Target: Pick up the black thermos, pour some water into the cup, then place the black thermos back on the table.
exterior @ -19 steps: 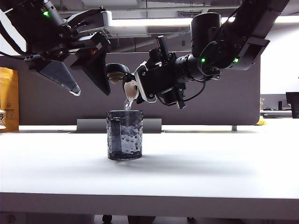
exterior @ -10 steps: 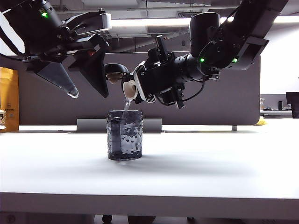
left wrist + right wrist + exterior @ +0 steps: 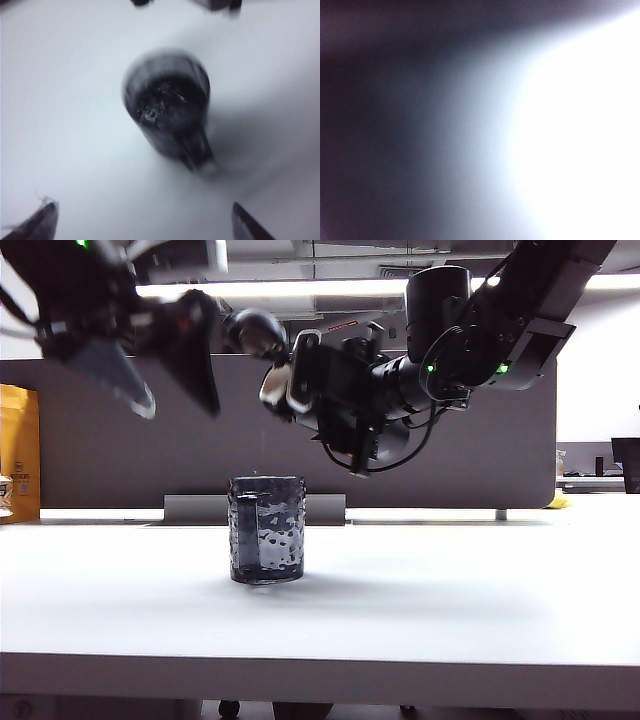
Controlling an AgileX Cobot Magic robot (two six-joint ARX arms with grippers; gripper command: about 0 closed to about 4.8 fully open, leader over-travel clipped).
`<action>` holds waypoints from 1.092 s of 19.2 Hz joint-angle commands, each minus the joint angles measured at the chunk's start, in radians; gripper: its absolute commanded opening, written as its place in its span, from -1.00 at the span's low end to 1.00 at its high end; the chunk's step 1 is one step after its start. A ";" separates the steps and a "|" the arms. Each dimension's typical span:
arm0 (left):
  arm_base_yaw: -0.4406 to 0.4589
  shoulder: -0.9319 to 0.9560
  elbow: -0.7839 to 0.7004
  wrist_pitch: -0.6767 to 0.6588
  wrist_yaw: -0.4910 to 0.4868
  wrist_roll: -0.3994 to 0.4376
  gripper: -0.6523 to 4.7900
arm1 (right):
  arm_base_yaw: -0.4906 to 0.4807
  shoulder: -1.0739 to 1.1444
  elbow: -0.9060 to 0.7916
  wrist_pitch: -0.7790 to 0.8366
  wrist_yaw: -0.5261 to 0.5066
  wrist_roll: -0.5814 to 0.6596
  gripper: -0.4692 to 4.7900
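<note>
From the exterior camera we count two arms, one cup and one flask. At about ten o'clock of the cup hangs the left gripper [image 3: 165, 380], blurred, its two dark fingers [image 3: 195, 355] splayed wide apart with nothing between them. At the centre of the white tabletop [image 3: 450, 600] stands the cup [image 3: 266, 529], a single dark dimpled glass mug, upright, with liquid visible through its wall. Above it, at roughly twelve to one o'clock and well clear of the rim, the right gripper [image 3: 325, 390] holds the black thermos [image 3: 262, 340], of which we see only the open flip lid and pale spout end, tilted near level and pointing toward nine o'clock; no stream shows between spout and cup. The jaws are closed around the flask's body, though most of that body is hidden behind the gripper. The left wrist camera gives what the exterior one cannot: a look down into the cup [image 3: 167, 102], where glinting liquid sits inside the rim and the flat handle sticks out toward five o'clock, with the tabletop [image 3: 65, 100] bare around it; the tips of the left gripper [image 3: 142, 227] sit at the two lower corners, far apart. The right wrist camera shows only a smear of dark shading into white glare, and we cannot make out any object there.
</note>
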 commanded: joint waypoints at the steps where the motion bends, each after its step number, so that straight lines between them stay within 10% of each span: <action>1: -0.001 -0.127 0.015 0.024 -0.005 0.004 1.00 | -0.001 -0.045 -0.008 0.047 0.093 0.541 -0.70; 6: -0.001 -0.328 0.015 0.003 0.027 -0.014 1.00 | -0.001 -0.336 -0.272 0.048 0.181 1.073 -0.70; 13: -0.002 -0.283 0.015 0.013 0.232 -0.082 1.00 | -0.002 -0.844 -0.795 0.051 0.360 1.240 -0.70; 21: -0.004 -0.104 0.015 0.126 0.366 -0.101 1.00 | -0.082 -0.531 -0.874 0.521 0.426 1.245 -0.70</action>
